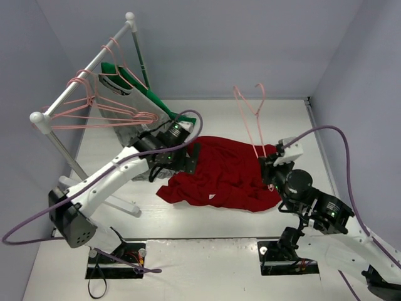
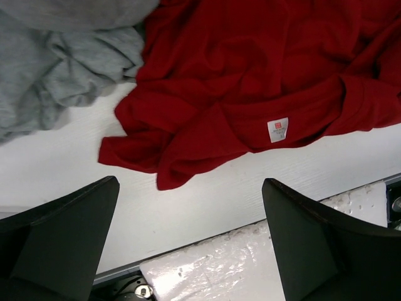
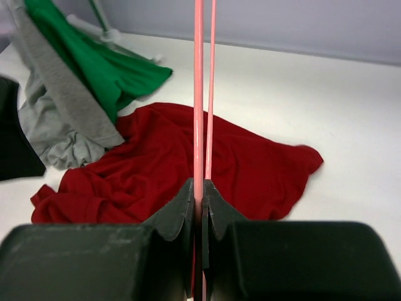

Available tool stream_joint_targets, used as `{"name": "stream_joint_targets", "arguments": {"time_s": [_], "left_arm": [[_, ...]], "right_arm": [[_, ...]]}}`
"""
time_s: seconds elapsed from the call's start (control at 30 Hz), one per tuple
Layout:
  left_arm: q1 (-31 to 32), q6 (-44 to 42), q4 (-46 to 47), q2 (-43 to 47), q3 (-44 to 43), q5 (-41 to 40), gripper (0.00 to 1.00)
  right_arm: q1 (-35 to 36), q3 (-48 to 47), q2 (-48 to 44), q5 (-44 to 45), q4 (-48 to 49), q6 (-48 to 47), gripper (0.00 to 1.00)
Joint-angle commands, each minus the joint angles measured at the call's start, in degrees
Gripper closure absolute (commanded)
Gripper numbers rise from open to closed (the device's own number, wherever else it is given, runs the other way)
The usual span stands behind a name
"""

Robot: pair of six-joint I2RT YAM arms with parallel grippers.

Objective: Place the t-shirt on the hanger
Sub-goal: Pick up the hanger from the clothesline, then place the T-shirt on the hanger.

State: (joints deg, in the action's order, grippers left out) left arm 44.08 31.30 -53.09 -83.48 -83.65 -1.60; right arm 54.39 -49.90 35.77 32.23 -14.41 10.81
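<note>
Dark red shirts: one was counted, the t-shirt (image 1: 219,175).
Grey shirts: one was counted, the grey t-shirt (image 2: 56,69).
Green clothes: one was counted, the green garment (image 3: 113,69).
Pink hangers off the rack: one, the hanger (image 1: 250,119).
Pink hangers on the rack (image 1: 100,116): several; they overlapped too much to count.
Racks: one rack (image 1: 56,96) stood there.
Hands: two, the left hand (image 2: 190,183) and the right hand (image 3: 199,188).

T-shirt (image 1: 222,175) on table (image 1: 294,122), hanger (image 3: 198,94) upright at its right edge, rack (image 1: 81,76) rear left

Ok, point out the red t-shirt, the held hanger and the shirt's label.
t-shirt (image 1: 219,175), top view, middle of the cloth.
hanger (image 3: 198,94), right wrist view, the front wire.
label (image 2: 277,130), left wrist view, centre of the tag.
</note>
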Motion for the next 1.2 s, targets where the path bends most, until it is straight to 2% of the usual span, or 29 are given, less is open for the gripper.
{"name": "stream_joint_targets", "arguments": {"time_s": [0.0,0.03,0.13,0.2,0.63,1.17], "left_arm": [[3.99,4.2,4.46,-2.96,0.88,-0.59,0.09],[4.71,4.88,5.18,-4.05,1.36,-0.69,0.12],[7.53,7.43,6.33,-8.09,1.91,-3.57,0.31],[8.26,8.47,6.33,-10.91,1.74,-5.12,0.39],[9.62,14.84,6.51,-22.09,1.32,-10.8,0.42],[10.85,20.41,6.13,-20.53,6.38,-13.44,0.6]], "right_arm": [[-0.46,1.66,-2.1,5.74,-0.17,6.26,1.0],[-0.42,2.06,-2.06,5.69,-0.32,6.79,1.0],[-0.42,2.44,-1.44,5.16,-0.61,7.96,1.0],[-0.46,2.53,-1.31,5.12,-0.61,8.17,1.0],[-0.43,4.3,-3.62,1.78,-0.61,8.7,1.0],[-0.42,5.78,-7.44,-3.01,-0.61,6.72,1.0]]}}
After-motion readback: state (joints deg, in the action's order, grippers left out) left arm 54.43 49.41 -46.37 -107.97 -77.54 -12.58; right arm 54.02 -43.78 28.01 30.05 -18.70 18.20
